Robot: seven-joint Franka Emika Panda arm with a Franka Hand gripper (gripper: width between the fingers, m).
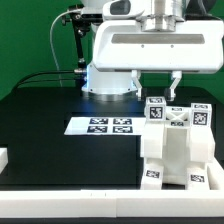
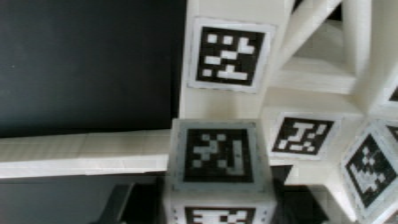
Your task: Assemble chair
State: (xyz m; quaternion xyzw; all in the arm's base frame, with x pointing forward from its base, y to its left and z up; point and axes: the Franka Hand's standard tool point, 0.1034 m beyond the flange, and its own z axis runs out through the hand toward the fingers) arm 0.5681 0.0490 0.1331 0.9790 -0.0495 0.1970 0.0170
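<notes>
my claw (image 1: 160,94) part open astride chair (image 1: 176,145) top piece; grip unclear. skewed push risks jamming joint.

Green backdrop (image 1: 30,40), black tabletop (image 1: 50,150), marker board (image 1: 100,126) flat.

Marker board (image 1: 108,125) lies flat on black table (image 1: 40,120), w/ four b&w tags in a 2x2 grid. Low white rail piece (image 1: 3,157) at exterior view's left edge. Green backdrop (image 1: 25,35) behind.
</notes>
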